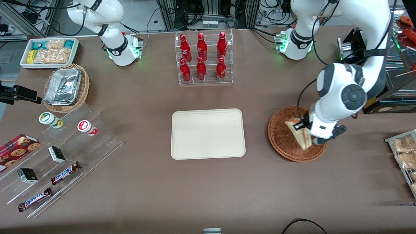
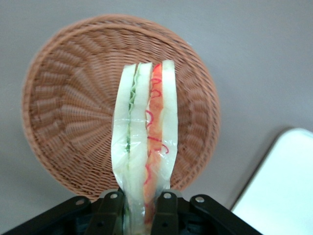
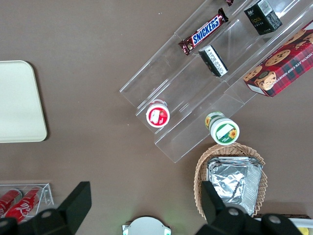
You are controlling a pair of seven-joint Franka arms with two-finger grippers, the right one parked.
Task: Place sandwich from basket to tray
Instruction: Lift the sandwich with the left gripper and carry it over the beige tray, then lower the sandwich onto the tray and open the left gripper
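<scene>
My left gripper [image 1: 308,134] is shut on the clear-wrapped sandwich [image 1: 298,132], a pale wedge with red and green filling, and holds it just above the round reddish-brown wicker basket [image 1: 282,136]. In the left wrist view the sandwich [image 2: 145,142] stands between the two black fingers [image 2: 164,211] of my gripper [image 2: 138,211], with the basket [image 2: 68,112] below it. The cream-beige tray [image 1: 208,134] lies flat on the table, beside the basket toward the parked arm's end. A corner of the tray [image 2: 281,191] also shows in the left wrist view.
A clear rack of red bottles [image 1: 203,58] stands farther from the front camera than the tray. A tan wicker basket with foil containers [image 1: 66,87], a white snack bin [image 1: 50,52] and clear steps with snacks [image 1: 58,156] lie toward the parked arm's end. A rack of packets [image 1: 404,156] sits at the working arm's end.
</scene>
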